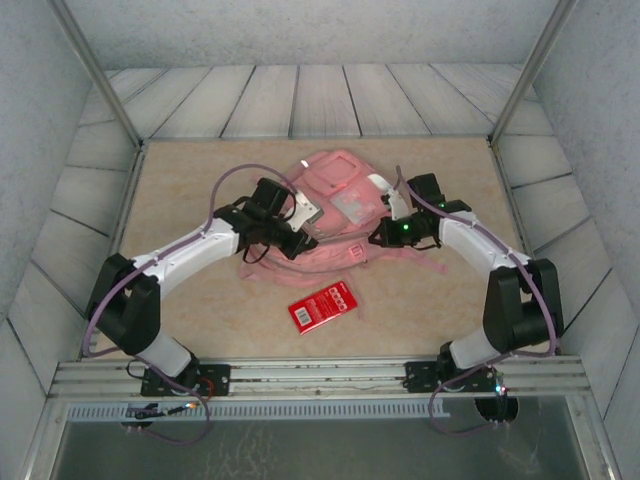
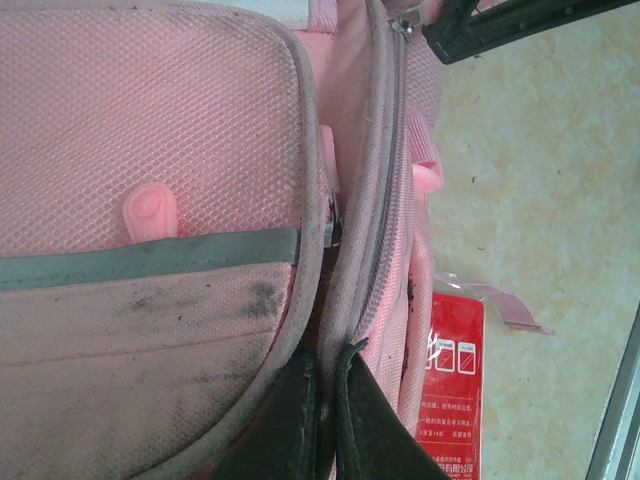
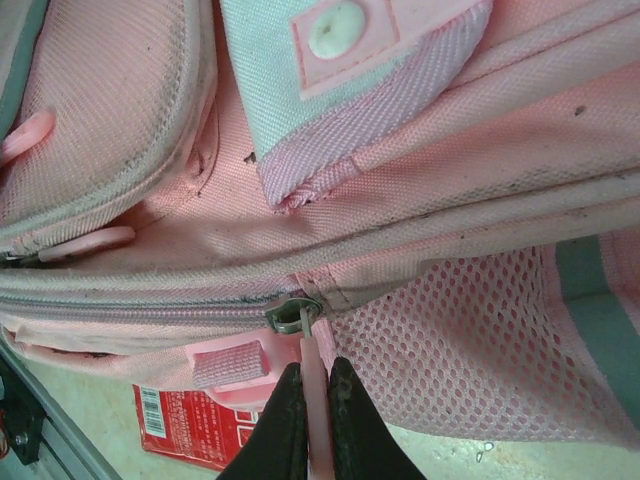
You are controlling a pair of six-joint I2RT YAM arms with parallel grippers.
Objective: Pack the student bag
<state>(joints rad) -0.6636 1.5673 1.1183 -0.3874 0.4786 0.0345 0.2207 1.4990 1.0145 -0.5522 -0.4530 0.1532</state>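
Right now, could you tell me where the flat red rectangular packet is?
In the top view, the flat red packet lies on the beige tabletop, on the near side of the soft pink backpack, about centred left to right.

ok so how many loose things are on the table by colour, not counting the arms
pink: 1, the student bag
red: 1, a flat packet
total: 2

beige tabletop [image 1: 190, 175], grey plank walls [image 1: 320, 100]
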